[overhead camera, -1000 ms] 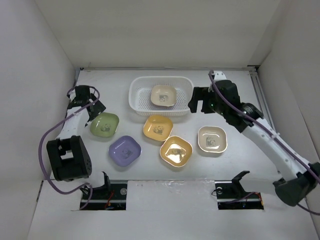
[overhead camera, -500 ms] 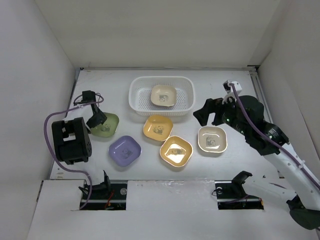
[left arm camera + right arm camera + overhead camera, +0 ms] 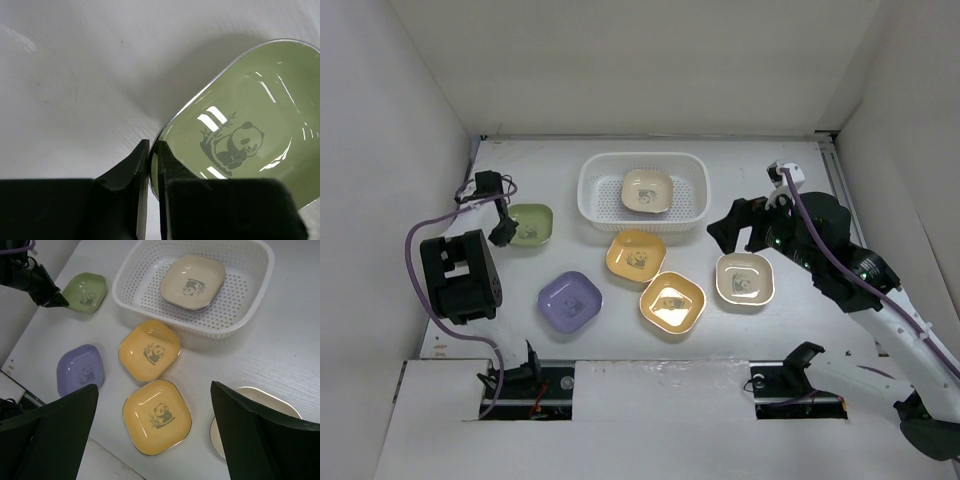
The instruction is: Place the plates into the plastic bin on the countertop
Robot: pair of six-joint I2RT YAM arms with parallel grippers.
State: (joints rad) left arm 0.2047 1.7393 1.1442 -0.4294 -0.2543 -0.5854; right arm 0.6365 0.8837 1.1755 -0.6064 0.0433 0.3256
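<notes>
My left gripper [image 3: 503, 235] [image 3: 153, 151] is shut on the near-left rim of the green plate [image 3: 531, 223] [image 3: 250, 145], which casts a shadow on the countertop [image 3: 520, 180]. The white plastic bin [image 3: 592, 200] [image 3: 265, 270] holds one cream plate [image 3: 646, 190] [image 3: 192, 282]. On the countertop lie two orange plates [image 3: 635, 255] [image 3: 672, 302], a purple plate [image 3: 570, 300] and a cream plate [image 3: 744, 279] [image 3: 245, 395]. My right gripper [image 3: 730, 228] [image 3: 154, 387] hangs open above them, right of the bin, with nothing in it.
Pale walls close in the countertop on the left, back and right. The left arm's base [image 3: 460, 278] stands in front and to the left of the purple plate. The right wrist view also shows the left gripper [image 3: 50, 297] at the green plate [image 3: 86, 292].
My left gripper has shut on the green plate's rim and moved it away from the arm bases. The right arm pulled back from the bin earlier and has since stayed still.
</notes>
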